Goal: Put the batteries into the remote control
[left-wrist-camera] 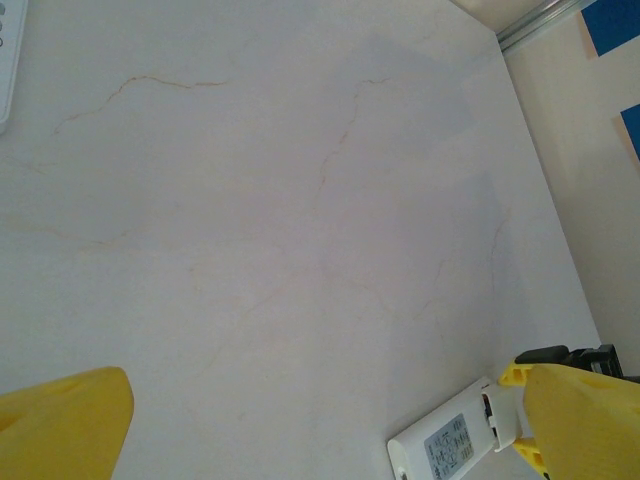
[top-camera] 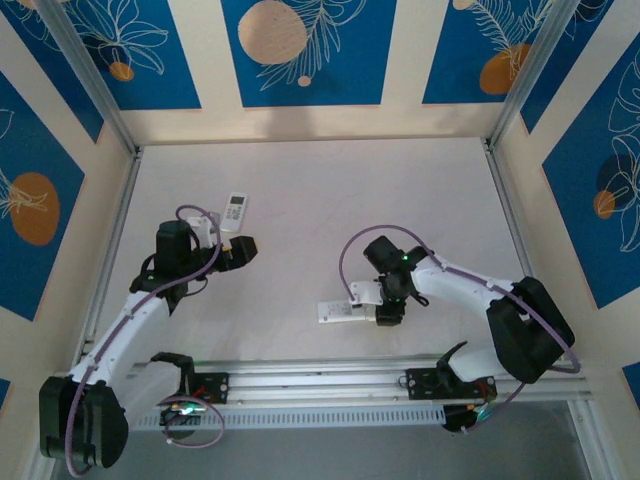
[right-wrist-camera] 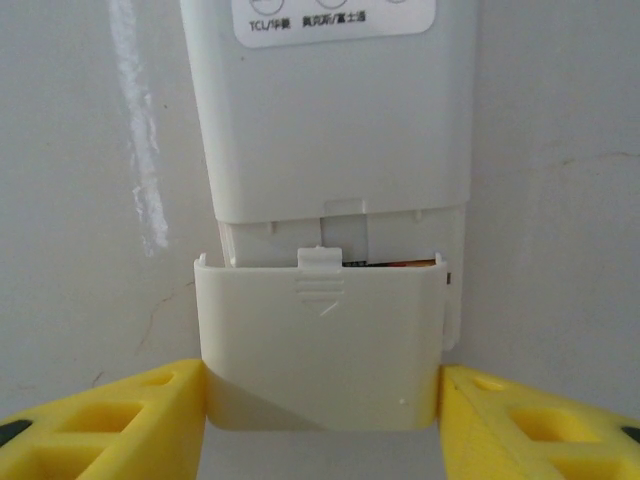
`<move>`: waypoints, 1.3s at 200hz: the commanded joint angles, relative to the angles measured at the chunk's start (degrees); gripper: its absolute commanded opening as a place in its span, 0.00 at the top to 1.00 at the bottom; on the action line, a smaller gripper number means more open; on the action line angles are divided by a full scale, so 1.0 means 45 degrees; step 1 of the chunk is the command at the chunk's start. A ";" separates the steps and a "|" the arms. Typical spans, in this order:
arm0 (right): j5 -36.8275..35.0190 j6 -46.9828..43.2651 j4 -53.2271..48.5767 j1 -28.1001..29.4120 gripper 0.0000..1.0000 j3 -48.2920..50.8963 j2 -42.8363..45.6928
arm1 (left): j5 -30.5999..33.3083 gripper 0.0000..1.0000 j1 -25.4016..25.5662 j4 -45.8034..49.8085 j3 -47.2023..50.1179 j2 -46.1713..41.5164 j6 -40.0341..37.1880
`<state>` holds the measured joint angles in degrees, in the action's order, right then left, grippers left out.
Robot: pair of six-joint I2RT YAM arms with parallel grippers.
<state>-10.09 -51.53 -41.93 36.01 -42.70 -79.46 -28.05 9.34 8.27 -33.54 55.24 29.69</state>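
Well, near the front edge, your right gripper [right-wrist-camera: 320,405] was closed partway on the white battery cover [right-wrist-camera: 320,340], one yellow finger [right-wrist-camera: 110,420] pressed against each side edge. The cover sat at the end of the remote control [right-wrist-camera: 330,130], not fully home, leaving a gap where a thin orange-gold strip [right-wrist-camera: 400,263] showed; I could not tell whether that was a battery. The remote lay label side up on the worktop [top-camera: 300,180], just beyond the front rail [top-camera: 330,375]. Farther out, your left gripper [top-camera: 243,250] hung wide open above the worktop, holding nothing. Just beyond it a second white remote [top-camera: 235,209] lay buttons up.
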 commanded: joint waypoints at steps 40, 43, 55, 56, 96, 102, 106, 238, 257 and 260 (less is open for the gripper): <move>0.0345 0.0018 0.0379 0.0355 0.43 -0.0810 -0.0517 | -0.0119 0.00 0.0013 -0.0130 0.0090 -0.0106 -0.0019; 0.0315 -0.0015 0.0418 0.0362 0.43 -0.0803 -0.0515 | -0.0124 0.00 0.0013 -0.0121 0.0090 -0.0093 -0.0019; 0.0235 -0.0173 0.0527 0.0355 0.43 -0.0750 -0.0473 | -0.0125 0.00 0.0019 -0.0120 0.0088 -0.0094 -0.0017; 0.0222 -0.0181 0.0528 0.0356 0.43 -0.0738 -0.0480 | -0.0129 0.00 0.0016 -0.0120 0.0089 -0.0092 -0.0017; -0.0047 -0.0766 0.0041 0.0159 0.43 -0.0551 0.0049 | -0.0166 0.00 0.0015 -0.0154 0.0089 -0.0070 -0.0002; 0.0008 -0.0812 -0.0046 0.0113 0.42 -0.0532 0.0172 | -0.0175 0.00 0.0022 -0.0169 0.0090 -0.0072 0.0008; 0.0032 -0.0864 -0.0096 0.0081 0.42 -0.0525 0.0243 | -0.0187 0.00 0.0029 -0.0187 0.0091 -0.0077 0.0021; -0.0527 -0.1342 0.0096 0.0048 0.40 -0.0284 -0.0439 | -0.0214 0.00 0.0019 -0.0120 0.0070 -0.0112 0.0000; -0.0391 -0.1267 0.0114 0.0067 0.40 -0.0420 -0.0544 | -0.0207 0.00 0.0018 -0.0137 0.0090 -0.0116 0.0005; -0.0392 -0.1265 0.0101 0.0062 0.40 -0.0422 -0.0565 | -0.0198 0.00 0.0021 -0.0144 0.0080 -0.0126 0.0018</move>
<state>-12.25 -56.36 -41.15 36.36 -44.14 -81.03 -28.08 9.34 8.27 -33.52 55.24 29.69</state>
